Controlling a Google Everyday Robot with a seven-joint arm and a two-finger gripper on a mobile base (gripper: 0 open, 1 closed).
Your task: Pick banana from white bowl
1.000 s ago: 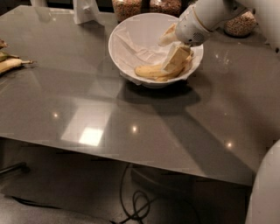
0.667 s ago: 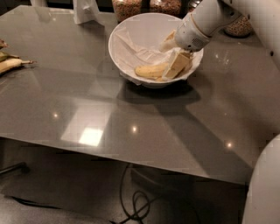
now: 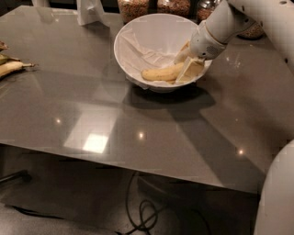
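Note:
The white bowl (image 3: 138, 34) stands at the back middle of the grey table, lined with crumpled white paper. A yellow banana (image 3: 158, 73) lies across its near side. My gripper (image 3: 186, 62) reaches down into the bowl from the right on my white arm (image 3: 220, 27). It sits at the banana's right end, low inside the bowl against the right rim. The banana rests on the paper lining.
Other bananas (image 3: 10, 67) lie at the table's left edge. Glass jars (image 3: 133, 7) and a white object (image 3: 89, 11) stand along the back edge behind the bowl. Cables (image 3: 147, 213) lie on the floor under the table. My white body (image 3: 275, 197) fills the lower right.
My gripper has shifted slightly lower at the banana's right end. The banana and bowl stay about where they were.

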